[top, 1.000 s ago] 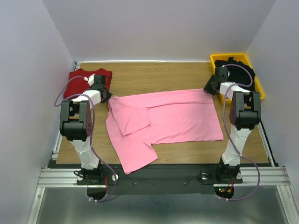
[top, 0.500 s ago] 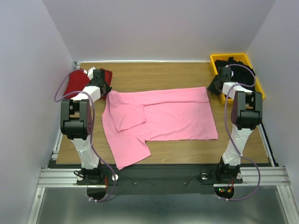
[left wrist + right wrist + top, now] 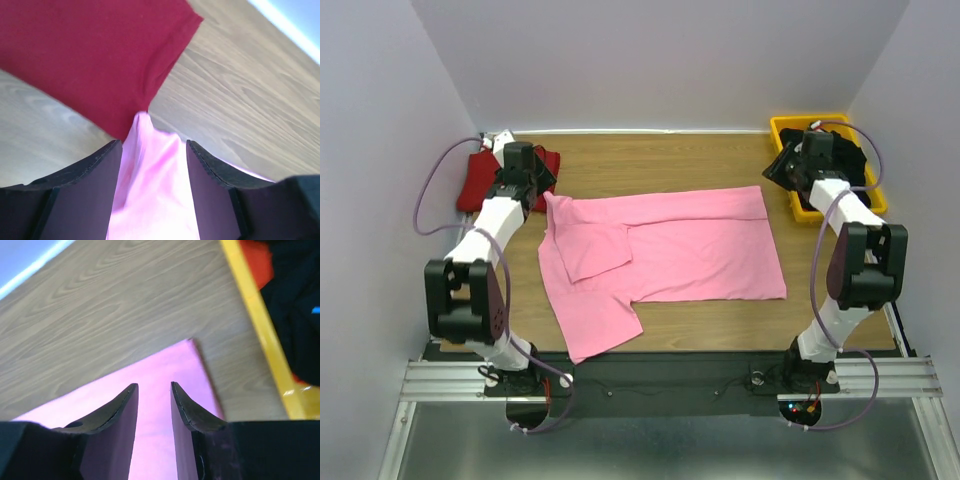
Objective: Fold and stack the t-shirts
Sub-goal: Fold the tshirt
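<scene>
The light pink t-shirt (image 3: 690, 245) lies spread across the middle of the table, with its left sleeve folded inward and its lower left part hanging toward the near edge. My left gripper (image 3: 535, 185) is open at the shirt's back left corner. In the left wrist view its jaws (image 3: 154, 145) stand apart with slack pink cloth (image 3: 152, 190) lying between them. The dark red t-shirt (image 3: 90, 55) lies just beyond, at the back left (image 3: 475, 180). My right gripper (image 3: 777, 172) hovers open above the pink back right corner (image 3: 165, 365), its jaws (image 3: 153, 386) empty. The black t-shirt (image 3: 850, 160) sits in the bin.
A yellow bin (image 3: 800, 125) stands at the back right corner; its rim (image 3: 255, 320) runs just right of the right gripper. Inside, the black shirt (image 3: 295, 315) shows a small blue mark, with orange-red cloth beside it. White walls close in three sides.
The left gripper drew the pink corner back and left, then opened and let it go. The shirt now lies flatter. The right gripper rose and drew back toward the bin.
</scene>
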You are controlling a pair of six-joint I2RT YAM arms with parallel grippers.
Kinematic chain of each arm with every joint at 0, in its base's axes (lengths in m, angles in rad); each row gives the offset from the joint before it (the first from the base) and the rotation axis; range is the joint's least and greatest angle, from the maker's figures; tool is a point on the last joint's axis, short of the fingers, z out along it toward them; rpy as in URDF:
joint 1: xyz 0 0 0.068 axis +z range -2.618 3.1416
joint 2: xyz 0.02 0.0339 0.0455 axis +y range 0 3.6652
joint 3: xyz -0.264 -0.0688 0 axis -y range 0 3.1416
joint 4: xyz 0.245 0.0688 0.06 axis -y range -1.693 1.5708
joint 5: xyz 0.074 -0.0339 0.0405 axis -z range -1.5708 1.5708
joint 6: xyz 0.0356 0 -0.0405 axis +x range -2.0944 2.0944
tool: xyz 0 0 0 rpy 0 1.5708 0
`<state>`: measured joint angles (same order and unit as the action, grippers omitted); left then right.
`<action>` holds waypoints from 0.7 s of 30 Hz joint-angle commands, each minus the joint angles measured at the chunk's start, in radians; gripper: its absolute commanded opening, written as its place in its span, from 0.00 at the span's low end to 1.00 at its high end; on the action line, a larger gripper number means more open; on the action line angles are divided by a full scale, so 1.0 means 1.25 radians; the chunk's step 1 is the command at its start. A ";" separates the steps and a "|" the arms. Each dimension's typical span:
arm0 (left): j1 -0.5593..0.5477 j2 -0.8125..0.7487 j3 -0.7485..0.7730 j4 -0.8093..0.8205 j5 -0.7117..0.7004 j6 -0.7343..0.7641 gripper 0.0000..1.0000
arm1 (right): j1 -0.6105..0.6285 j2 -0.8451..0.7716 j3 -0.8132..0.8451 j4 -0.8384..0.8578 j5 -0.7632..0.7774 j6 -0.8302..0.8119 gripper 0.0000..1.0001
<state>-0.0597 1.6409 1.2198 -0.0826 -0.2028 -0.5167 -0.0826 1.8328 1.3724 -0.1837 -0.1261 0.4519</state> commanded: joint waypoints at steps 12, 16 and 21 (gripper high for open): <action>-0.081 -0.389 -0.399 -0.092 0.060 -0.047 0.61 | 0.008 -0.229 -0.260 -0.051 -0.131 0.014 0.37; -0.087 -0.383 -0.442 -0.092 0.097 -0.070 0.60 | 0.011 -0.230 -0.295 -0.053 -0.147 0.029 0.37; -0.090 -0.368 -0.469 -0.073 0.086 -0.069 0.60 | 0.012 -0.185 -0.315 -0.054 -0.116 0.021 0.36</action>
<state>-0.1692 1.1774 0.6399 -0.2062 -0.0975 -0.5903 -0.0765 1.5723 0.9863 -0.2554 -0.2832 0.4786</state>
